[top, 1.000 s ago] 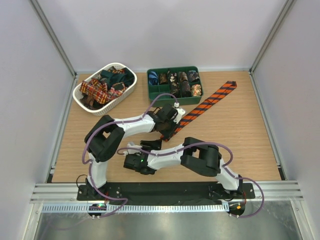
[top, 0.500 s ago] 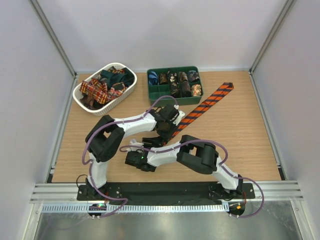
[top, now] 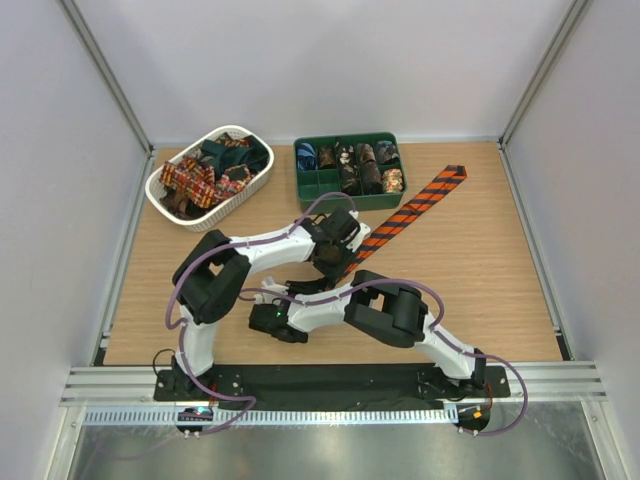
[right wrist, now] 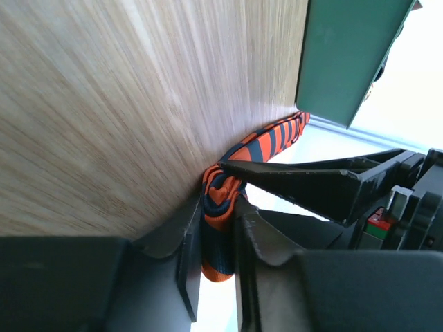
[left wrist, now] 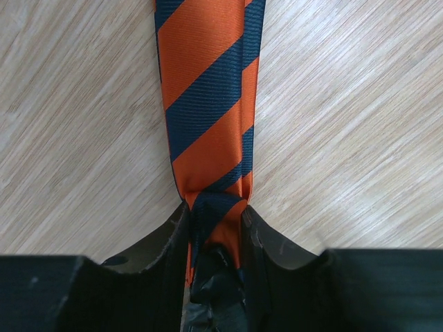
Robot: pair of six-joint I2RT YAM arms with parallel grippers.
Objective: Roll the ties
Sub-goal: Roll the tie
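**Desk:** Change since the last frame?

**Operator:** My right gripper [right wrist: 218, 207] has closed. It now pinches the folded near end of the striped tie [top: 405, 212], just beside the left gripper [left wrist: 214, 218], which clamps the same end.

**Desk:** Lie and room?

**Operator:** I read the tie's long axis running far-right from both, past the green tray [top: 298, 170]. Open surface [top: 480, 280] lies to the right.

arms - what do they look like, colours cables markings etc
The left arm and right arm both have white links joined by bulky black housings. A thin purple cable loops along each one. The left gripper and right gripper have matte black fingers with stepped, notched inner edges. No lettering is readable on either arm.
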